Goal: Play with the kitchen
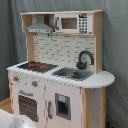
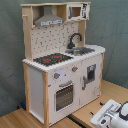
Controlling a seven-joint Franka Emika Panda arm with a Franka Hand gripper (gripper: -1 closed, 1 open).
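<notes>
My arm [image 2: 114, 114] sits low at the second exterior view's bottom right corner, white housing just above the wooden surface [image 2: 80, 116] and well apart from the kitchen [image 2: 62, 65]. In the first exterior view only a white part of me [image 1: 12, 121] shows at the bottom left. My gripper: it is open. The kitchen stands upright on the surface, tall axis vertical; along its counter run the stovetop [image 2: 51, 58], then the sink [image 2: 82, 50] with the black faucet [image 2: 74, 39], the oven door [image 2: 64, 96] facing front.
</notes>
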